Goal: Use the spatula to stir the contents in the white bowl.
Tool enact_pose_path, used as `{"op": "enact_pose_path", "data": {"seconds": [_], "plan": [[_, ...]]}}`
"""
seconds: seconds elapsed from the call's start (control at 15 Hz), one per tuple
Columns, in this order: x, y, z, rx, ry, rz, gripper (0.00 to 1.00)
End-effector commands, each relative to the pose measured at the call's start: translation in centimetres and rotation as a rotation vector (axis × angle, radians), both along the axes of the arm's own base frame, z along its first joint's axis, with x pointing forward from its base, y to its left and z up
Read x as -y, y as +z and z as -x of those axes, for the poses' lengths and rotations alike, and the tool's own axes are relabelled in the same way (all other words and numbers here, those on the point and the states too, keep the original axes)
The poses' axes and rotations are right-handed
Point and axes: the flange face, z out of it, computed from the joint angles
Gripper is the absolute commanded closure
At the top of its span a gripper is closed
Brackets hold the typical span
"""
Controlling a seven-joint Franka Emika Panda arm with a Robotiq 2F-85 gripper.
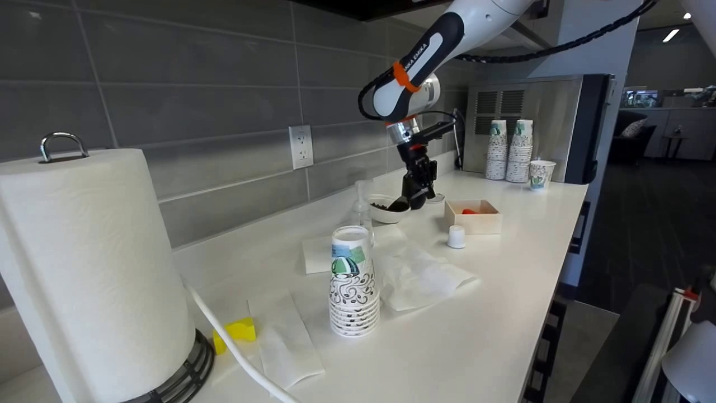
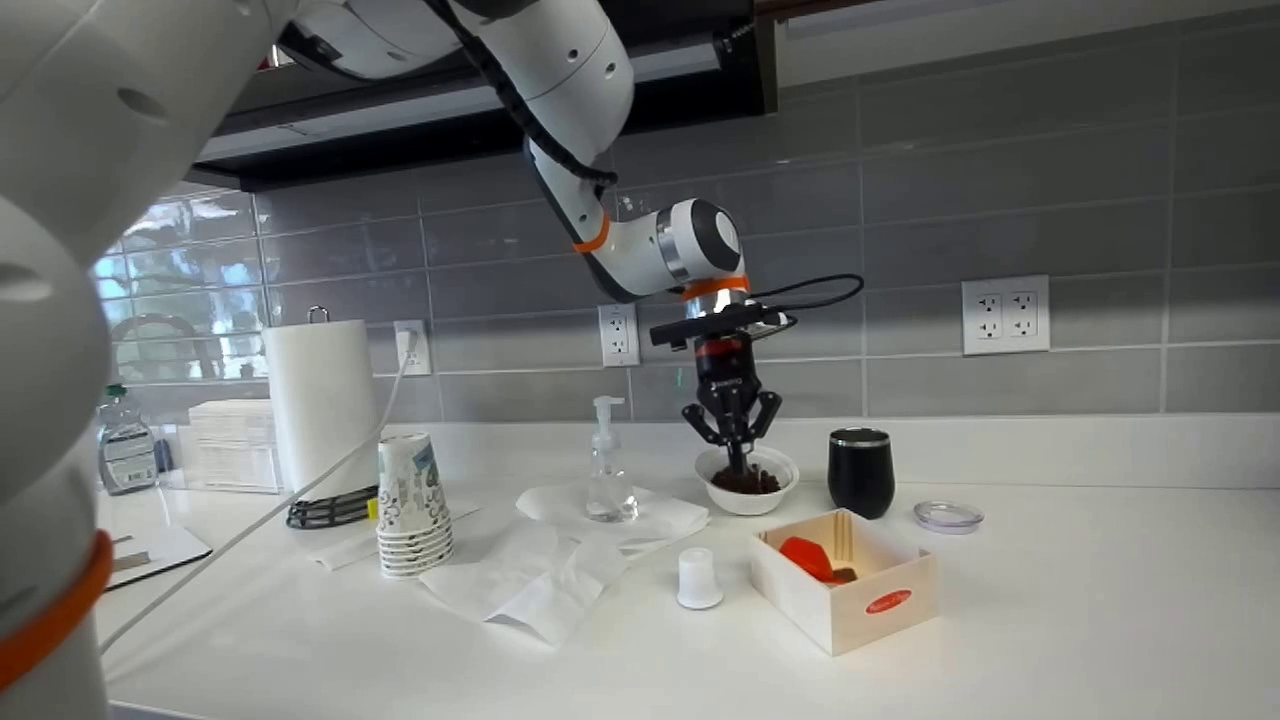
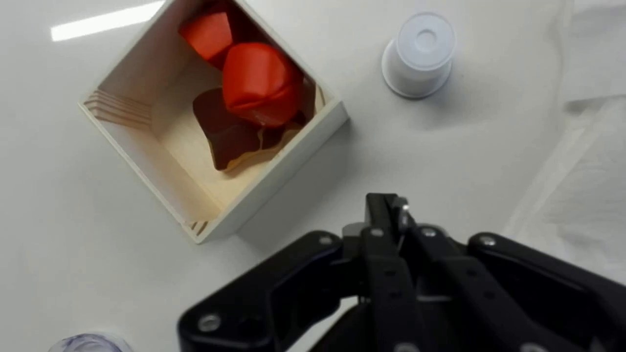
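While the wooden box (image 2: 855,615) sits close, the gripper (image 2: 737,460) hangs at the white bowl (image 2: 755,503), farther back on the desk (image 2: 1060,610).
The fingers (image 3: 380,208) look squeezed together; I can't tell if they hold the spatula, or how it points. The round bowl faces up, no long side. It's likely light, hard, slick: pinch its rim.

The shallow, round white bowl (image 2: 745,505) stands upright on the counter (image 2: 1050,600) just beside the black tumbler (image 2: 861,475), its dark, crumbly contents (image 2: 762,482) lying below the rim.
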Motion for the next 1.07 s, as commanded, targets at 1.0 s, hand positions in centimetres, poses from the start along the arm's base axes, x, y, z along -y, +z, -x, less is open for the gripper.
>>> {"op": "enact_pose_path", "data": {"seconds": [1.0], "plan": [[-1.3, 1.1, -1.1, 0.002, 0.151, -0.275, 0.99]]}}
